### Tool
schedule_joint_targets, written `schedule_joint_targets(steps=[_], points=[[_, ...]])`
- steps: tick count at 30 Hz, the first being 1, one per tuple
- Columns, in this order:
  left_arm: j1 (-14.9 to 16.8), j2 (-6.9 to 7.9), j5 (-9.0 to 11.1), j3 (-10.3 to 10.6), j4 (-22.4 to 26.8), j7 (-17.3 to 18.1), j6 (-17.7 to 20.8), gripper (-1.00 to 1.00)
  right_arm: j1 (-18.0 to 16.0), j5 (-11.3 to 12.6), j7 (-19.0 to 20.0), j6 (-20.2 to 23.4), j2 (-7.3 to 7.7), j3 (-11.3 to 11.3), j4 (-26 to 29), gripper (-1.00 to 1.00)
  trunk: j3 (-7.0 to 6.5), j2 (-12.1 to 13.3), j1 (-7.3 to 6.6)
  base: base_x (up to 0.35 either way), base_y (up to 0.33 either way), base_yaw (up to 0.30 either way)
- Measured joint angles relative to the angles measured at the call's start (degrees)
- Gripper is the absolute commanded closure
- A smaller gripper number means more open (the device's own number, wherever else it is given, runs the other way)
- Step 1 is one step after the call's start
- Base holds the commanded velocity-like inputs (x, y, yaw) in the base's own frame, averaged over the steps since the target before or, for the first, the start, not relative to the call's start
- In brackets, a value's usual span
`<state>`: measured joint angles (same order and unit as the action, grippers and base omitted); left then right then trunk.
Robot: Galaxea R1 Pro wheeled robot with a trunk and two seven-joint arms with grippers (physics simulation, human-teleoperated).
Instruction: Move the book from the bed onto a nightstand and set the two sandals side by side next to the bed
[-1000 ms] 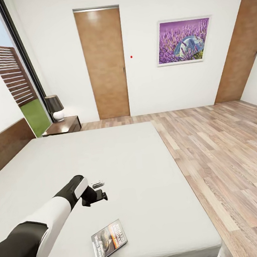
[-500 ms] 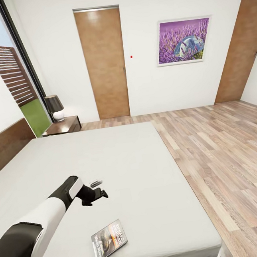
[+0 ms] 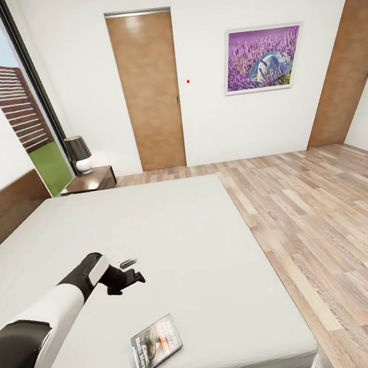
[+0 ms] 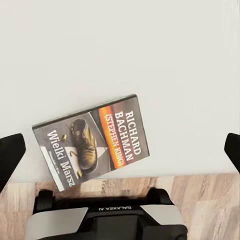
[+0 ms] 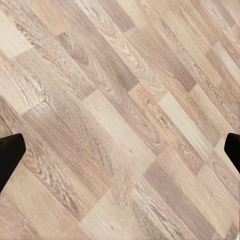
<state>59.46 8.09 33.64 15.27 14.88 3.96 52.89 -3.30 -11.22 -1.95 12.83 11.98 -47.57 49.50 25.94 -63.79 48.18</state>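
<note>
Left hand (image 3: pixel 130 271) hovers over the bed (image 3: pixel 172 231), fingers spread wide and empty; in the left wrist view the two dark fingertips (image 4: pixel 10 155) sit at opposite edges with the book (image 4: pixel 95 142) lying flat between them, near the bed's side edge, cover up. In the head view the book (image 3: pixel 156 344) lies nearer the robot than the hand, apart from it, not touched. Step in hand looks like lining up for the book grasp: bring the hand back over the book, square the fingers across its narrow width, come down low enough to catch the thin edges since it lies flush on the mattress; sliding it toward the bed edge may help. Nightstand (image 3: pixel 89 180) with a lamp (image 3: pixel 79 153) stands far off beside the headboard, so a carry will follow. Right hand (image 5: pixel 120 150) hangs over the wood floor (image 5: pixel 120 100), fingers spread, nothing between them. No sandals to report here.
</note>
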Motion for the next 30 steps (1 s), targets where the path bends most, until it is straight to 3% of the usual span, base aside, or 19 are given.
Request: schedule_joint_targets(steps=[5, 18, 30], points=[[0.0, 1.14, 0.0, 0.0, 0.1, 0.0, -0.2, -1.00, 0.0, 0.1, 0.0, -2.8, 0.11, 0.1, -2.9, -1.00, 0.00, 0.0, 0.00, 0.000, 0.000, 0.000], [0.0, 1.62, 0.0, 0.3, 0.1, -0.3, -0.4, -1.00, 0.0, 0.1, 0.0, -5.6, 0.29, 2.2, -10.9, -1.00, 0.00, 0.0, 0.00, 0.000, 0.000, 0.000], [0.0, 1.55, 0.0, 0.5, 0.4, -0.4, -1.3, -1.00, 0.0, -0.1, -0.2, -8.3, 1.24, 3.7, -24.4, -1.00, 0.00, 0.0, 0.00, 0.000, 0.000, 0.000]])
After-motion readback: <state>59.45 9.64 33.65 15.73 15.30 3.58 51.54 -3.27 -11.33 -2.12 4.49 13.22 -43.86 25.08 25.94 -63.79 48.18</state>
